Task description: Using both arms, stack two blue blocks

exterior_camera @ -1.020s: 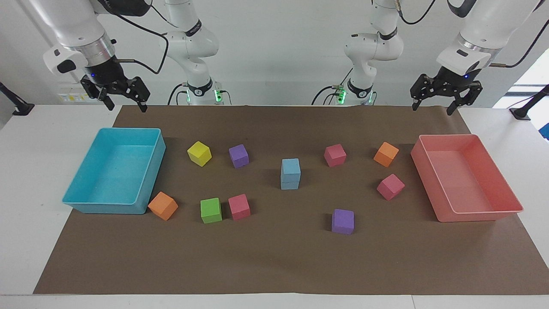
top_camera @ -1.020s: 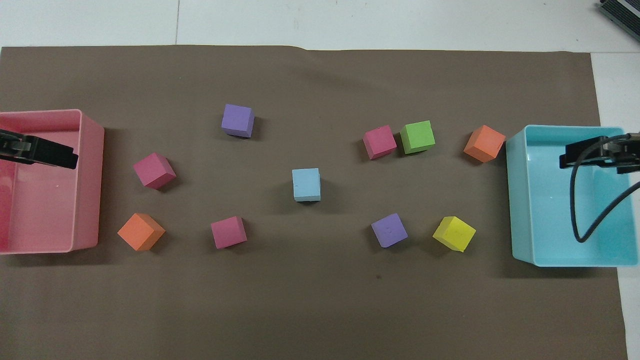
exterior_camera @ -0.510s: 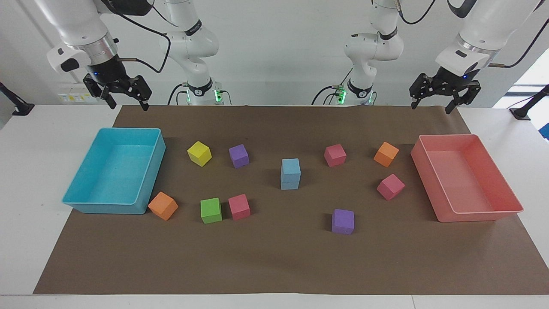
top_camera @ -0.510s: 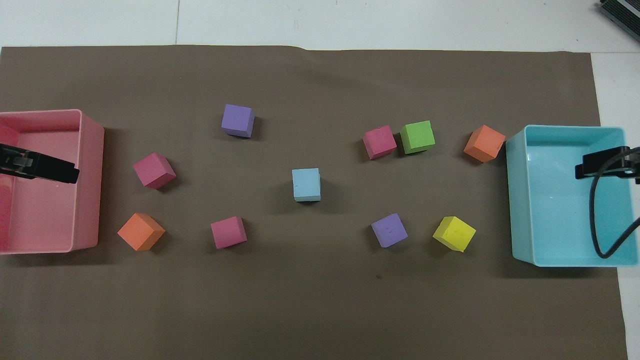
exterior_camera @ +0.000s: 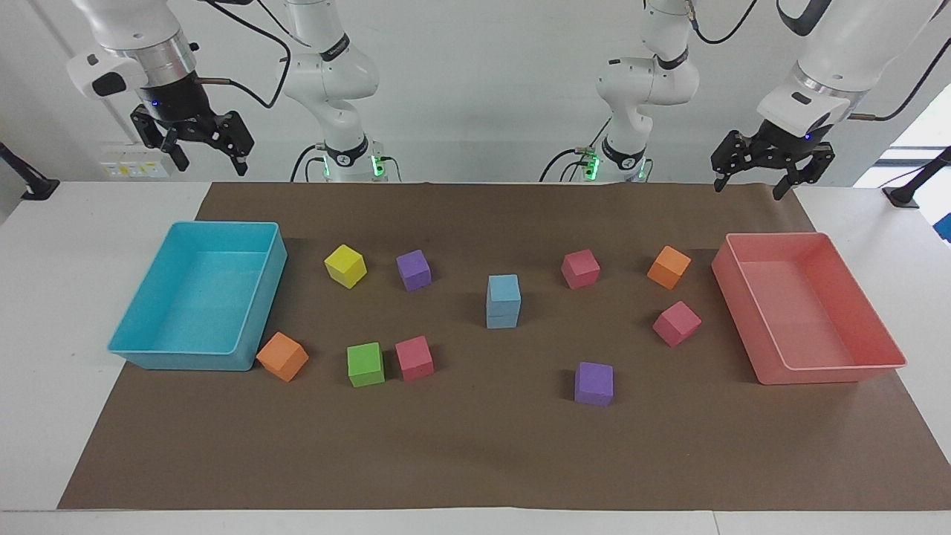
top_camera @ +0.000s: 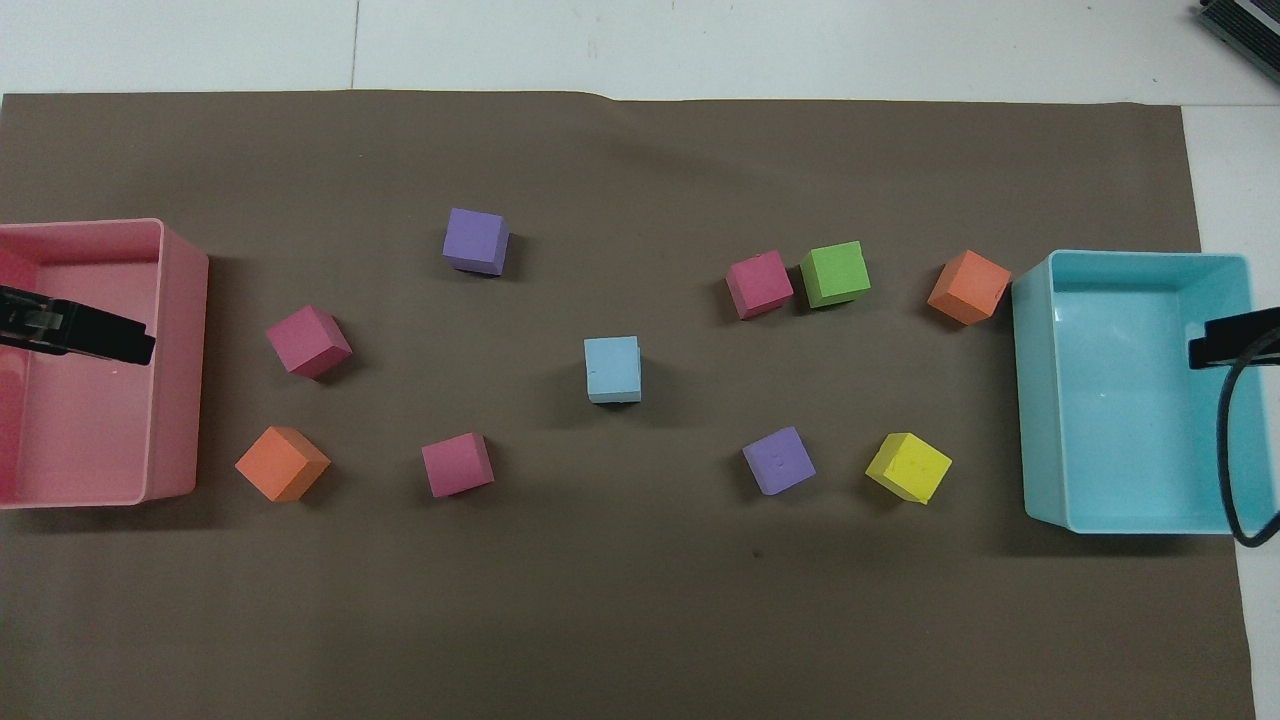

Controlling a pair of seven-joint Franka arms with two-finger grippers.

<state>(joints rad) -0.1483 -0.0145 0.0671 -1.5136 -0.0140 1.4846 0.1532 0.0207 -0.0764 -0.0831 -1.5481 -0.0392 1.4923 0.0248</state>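
The two blue blocks (exterior_camera: 504,301) stand stacked, one squarely on the other, in the middle of the brown mat; from overhead only the top blue block (top_camera: 612,368) shows. No gripper touches them. My left gripper (exterior_camera: 749,190) hangs high and open, holding nothing, over the pink bin (exterior_camera: 854,365). My right gripper (exterior_camera: 211,168) hangs high and open, also holding nothing, over the turquoise bin (exterior_camera: 178,358). Both arms are far out toward the ends of the table, well apart from the stack.
Loose cubes lie around the stack: yellow (exterior_camera: 345,265), green (exterior_camera: 365,364), two purple (exterior_camera: 414,270) (exterior_camera: 594,383), two orange (exterior_camera: 282,356) (exterior_camera: 669,267), and three pink (exterior_camera: 414,358) (exterior_camera: 580,268) (exterior_camera: 676,323). Both bins hold no cubes.
The right gripper has risen and drawn back outward over the turquoise bin. The left gripper has barely shifted. The stack and the cubes have not moved.
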